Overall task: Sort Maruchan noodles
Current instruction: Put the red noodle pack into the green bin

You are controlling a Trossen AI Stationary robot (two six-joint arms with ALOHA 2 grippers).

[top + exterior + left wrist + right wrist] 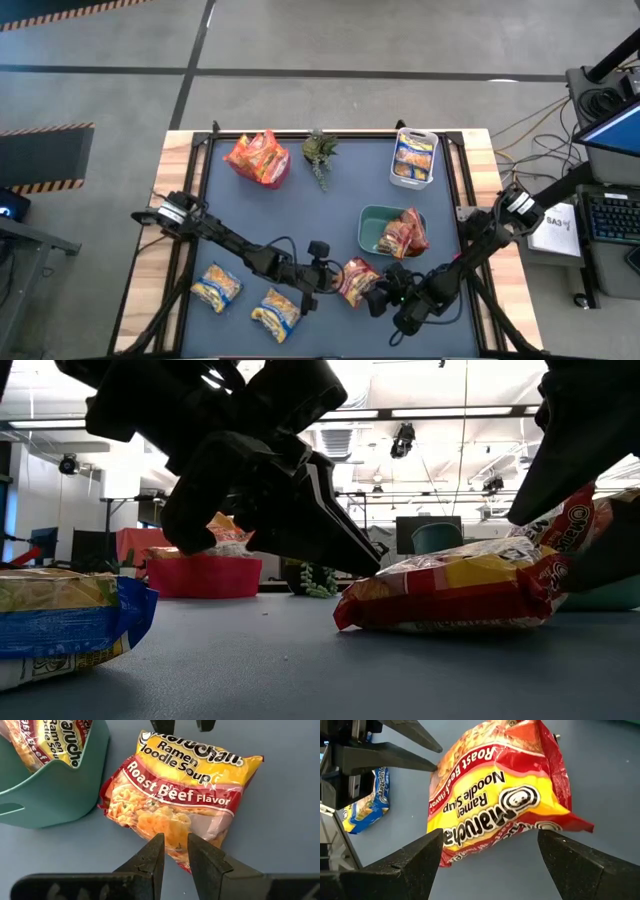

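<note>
A red-and-yellow Roast Beef Maruchan packet (358, 280) (175, 790) lies flat on the blue mat near the table's near edge, between my two grippers. My left gripper (334, 282) (175, 842) comes at it from the table's left, its fingers almost together at the packet's left end. My right gripper (382, 296) (490, 834) is wide open, one finger on each side of the packet's right end (510, 835); whether they touch it, I cannot tell. Two yellow-and-blue packets (216, 286) (277, 312) lie flat near the left arm. My left gripper has the packet's left end edge (175, 856) between its two fingertips (156, 845), which stand only a narrow gap apart. The fingers slant down from the table's left (378, 565). The packet stays flat on the mat.
A teal bin (372, 216) holding red packets (405, 235) stands just beyond the held packet. At the far edge sit a red bin with orange packets (258, 157), a small green plant (320, 152) and a white bin with yellow-and-blue packets (414, 158). Wooden rails border the mat.
</note>
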